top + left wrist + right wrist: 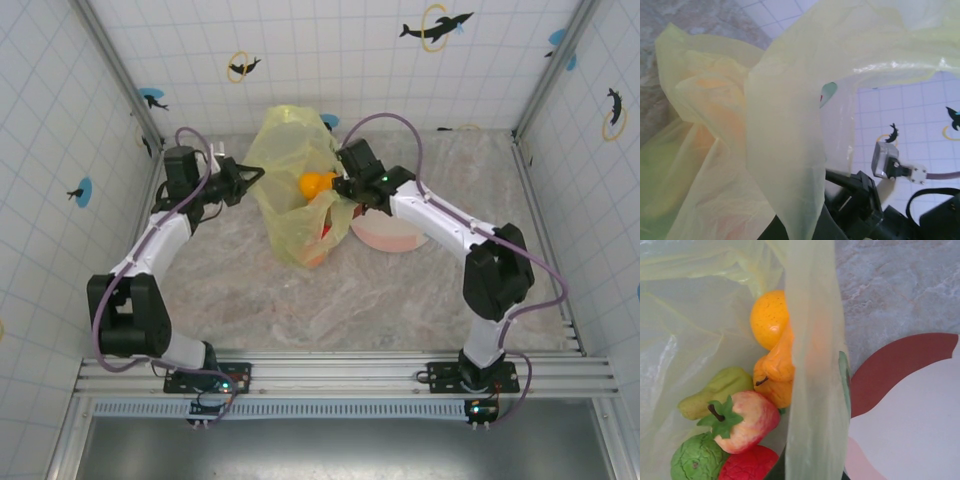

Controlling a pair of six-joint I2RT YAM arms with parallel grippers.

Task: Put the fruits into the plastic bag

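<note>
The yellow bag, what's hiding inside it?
Inside the bag: a round orange fruit, an orange pear-shaped one, a yellow-green pear, a strawberry, a bumpy green fruit and a red fruit. Anything beneath them or behind the bag's fold is covered.

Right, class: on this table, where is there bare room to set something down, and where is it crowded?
Free: the wide near stretch of table between the plastic bag and the rail, and the far right corner beyond the plate. Crowded: mid-table, where left gripper and right gripper both clamp the bag beside the plate.
</note>
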